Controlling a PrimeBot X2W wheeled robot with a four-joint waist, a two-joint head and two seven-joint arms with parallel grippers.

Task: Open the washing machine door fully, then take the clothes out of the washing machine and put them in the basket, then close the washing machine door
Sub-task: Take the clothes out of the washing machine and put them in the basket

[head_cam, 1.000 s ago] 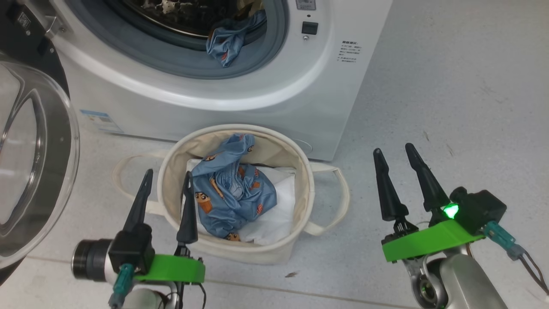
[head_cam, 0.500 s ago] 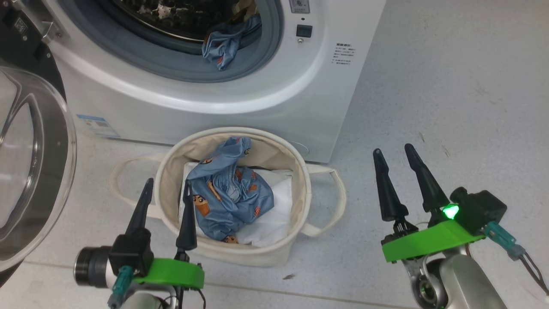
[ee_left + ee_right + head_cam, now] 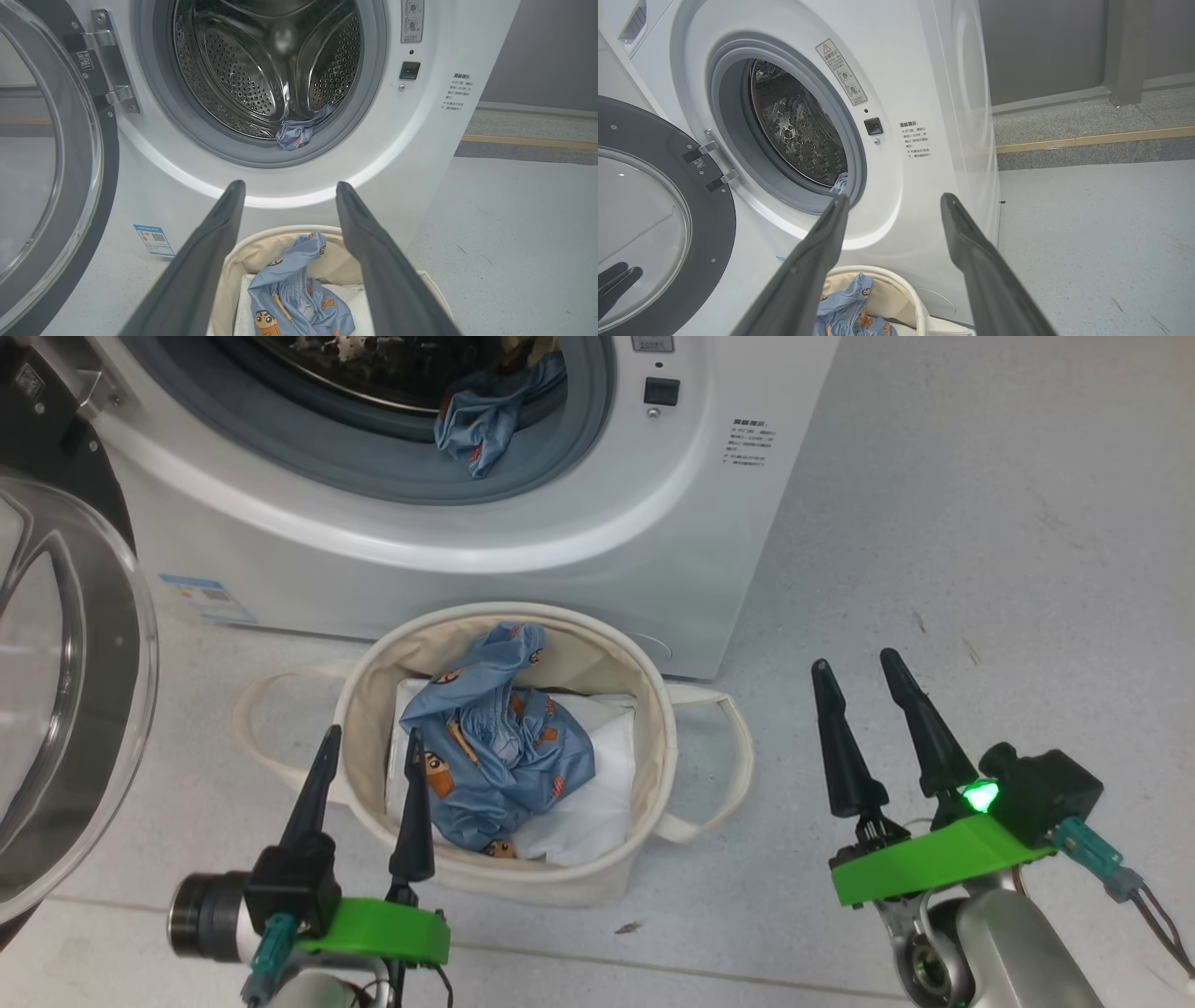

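Note:
The white washing machine (image 3: 448, 551) stands ahead with its door (image 3: 75, 709) swung open at the left. One light-blue printed piece of the clothes (image 3: 481, 425) hangs over the grey gasket at the drum's lower edge, also the piece (image 3: 296, 135) in the left wrist view. Another light-blue piece (image 3: 495, 756) lies bunched in the cream basket (image 3: 653, 728) on the floor before the machine. My left gripper (image 3: 372, 731) is open and holds nothing, just in front of the basket's near left rim. My right gripper (image 3: 853, 658) is open and holds nothing over bare floor, right of the basket.
A plain white sheet (image 3: 597, 803) lies under the garment in the basket. The door's glass bowl (image 3: 51, 177) juts out at the left, close to my left arm. Grey floor (image 3: 980, 569) stretches to the right of the machine.
The head view has shifted slightly. My left gripper has drawn back a little toward the basket's near rim. The right gripper, the basket and the clothes have not moved.

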